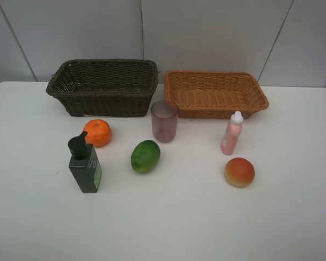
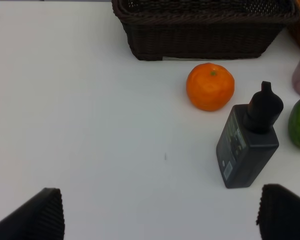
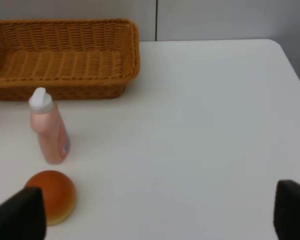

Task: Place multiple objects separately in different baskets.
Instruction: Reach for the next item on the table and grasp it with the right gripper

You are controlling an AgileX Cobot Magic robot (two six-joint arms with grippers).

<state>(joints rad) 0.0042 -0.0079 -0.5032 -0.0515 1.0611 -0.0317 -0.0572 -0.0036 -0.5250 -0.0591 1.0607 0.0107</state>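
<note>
The dark brown basket (image 1: 103,87) and the light orange-tan basket (image 1: 214,93) stand side by side at the back of the white table, both empty. In front stand the mauve cup (image 1: 164,120), orange tangerine (image 1: 97,132), green oval fruit (image 1: 145,156), dark green pump bottle (image 1: 85,164), pink white-capped bottle (image 1: 232,133) and red-yellow peach (image 1: 239,172). Neither arm shows in the high view. My left gripper (image 2: 162,220) is open and empty, short of the pump bottle (image 2: 249,142) and tangerine (image 2: 210,86). My right gripper (image 3: 155,217) is open and empty, near the peach (image 3: 52,195) and pink bottle (image 3: 49,127).
The white table (image 1: 163,223) ends at a grey panelled wall behind the baskets. Its right edge shows in the right wrist view (image 3: 290,65). All six items stand apart from each other in the middle band of the table.
</note>
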